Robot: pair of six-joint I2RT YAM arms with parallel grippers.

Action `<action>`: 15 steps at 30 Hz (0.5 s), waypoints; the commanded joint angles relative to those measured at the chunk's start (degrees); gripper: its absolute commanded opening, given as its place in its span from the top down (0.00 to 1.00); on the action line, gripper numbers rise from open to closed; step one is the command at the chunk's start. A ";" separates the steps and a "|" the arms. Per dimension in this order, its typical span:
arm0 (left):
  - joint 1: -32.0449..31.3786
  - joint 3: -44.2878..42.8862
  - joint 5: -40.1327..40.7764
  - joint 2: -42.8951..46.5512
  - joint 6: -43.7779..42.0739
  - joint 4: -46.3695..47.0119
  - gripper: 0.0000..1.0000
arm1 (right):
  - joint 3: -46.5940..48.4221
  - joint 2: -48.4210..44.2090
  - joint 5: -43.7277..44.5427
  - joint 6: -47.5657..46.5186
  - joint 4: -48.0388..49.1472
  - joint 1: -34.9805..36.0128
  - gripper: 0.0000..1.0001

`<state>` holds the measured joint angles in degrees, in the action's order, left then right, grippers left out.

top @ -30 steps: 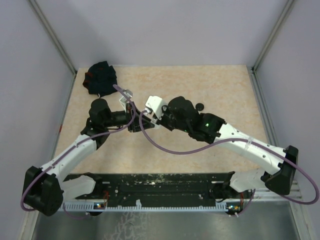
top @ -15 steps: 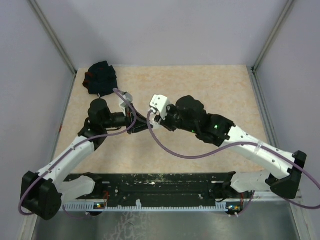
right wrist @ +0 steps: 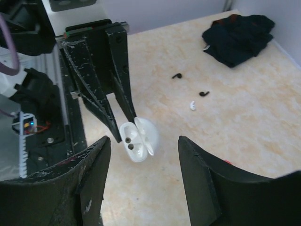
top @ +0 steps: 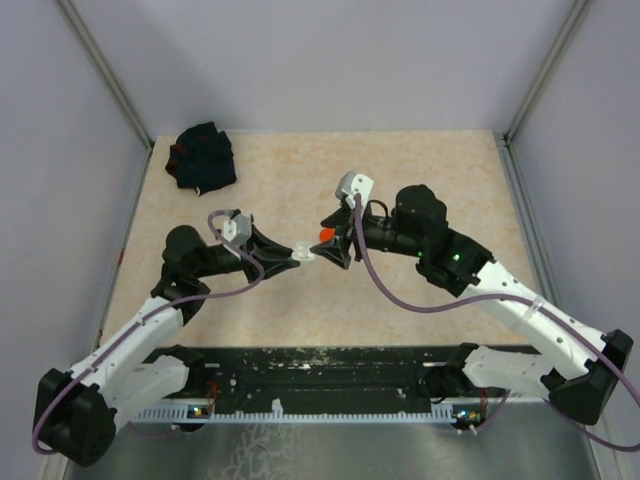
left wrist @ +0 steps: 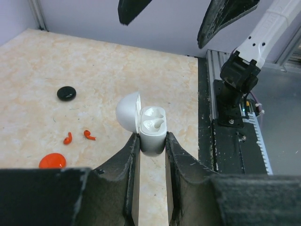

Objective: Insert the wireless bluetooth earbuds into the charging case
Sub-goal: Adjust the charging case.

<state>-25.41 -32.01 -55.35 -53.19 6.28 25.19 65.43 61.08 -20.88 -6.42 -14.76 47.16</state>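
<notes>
Clamps the case (left wrist: 153, 123) low on its body with the left gripper (left wrist: 152, 139), one finger on each side. Lid open, swung to the left of those fingers (left wrist: 178, 174); wells facing up, contents too small to tell.

Holds the right gripper (right wrist: 143, 140) near the case, fingers (right wrist: 94, 179) apart and gripping nothing; case visible between the two tips, touched by neither.

On the table, apart from both grippers, five earbuds:
- two red earbuds (left wrist: 68, 138) (left wrist: 89, 135) left of the left fingers, beside one red disc (left wrist: 52, 161) and short of one black disc (left wrist: 67, 93);
- two black earbuds (right wrist: 177, 75) (right wrist: 203, 93) and one white earbud (right wrist: 192, 105) beyond the right fingers, short of one black bundle (right wrist: 237, 37).
</notes>
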 commanded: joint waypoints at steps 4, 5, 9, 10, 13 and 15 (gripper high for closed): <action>-0.32 5.30 -2.80 1.81 6.01 19.01 1.00 | -6.90 -1.76 -13.58 10.88 17.33 -2.05 0.41; -0.31 5.21 -3.12 1.65 6.51 19.29 1.00 | -7.67 -1.83 -13.65 11.54 18.99 -2.23 0.41; -0.32 5.15 -3.49 2.03 8.96 22.34 1.00 | -10.47 -0.85 -15.82 15.74 25.87 -4.37 0.41; -0.32 5.32 -3.53 1.97 9.65 23.52 1.00 | -10.84 -0.62 -16.33 16.42 26.98 -4.83 0.41; -0.30 5.63 -3.29 1.84 11.70 26.29 1.00 | -12.29 -0.18 -18.65 18.78 30.97 -5.73 0.41; -0.28 5.58 -3.26 1.69 12.86 27.62 1.00 | -12.46 0.39 -20.18 19.36 32.26 -5.85 0.41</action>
<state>-25.41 -26.92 -57.69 -51.94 15.57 46.26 53.21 61.08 -36.27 9.34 8.45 42.09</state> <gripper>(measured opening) 0.278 0.592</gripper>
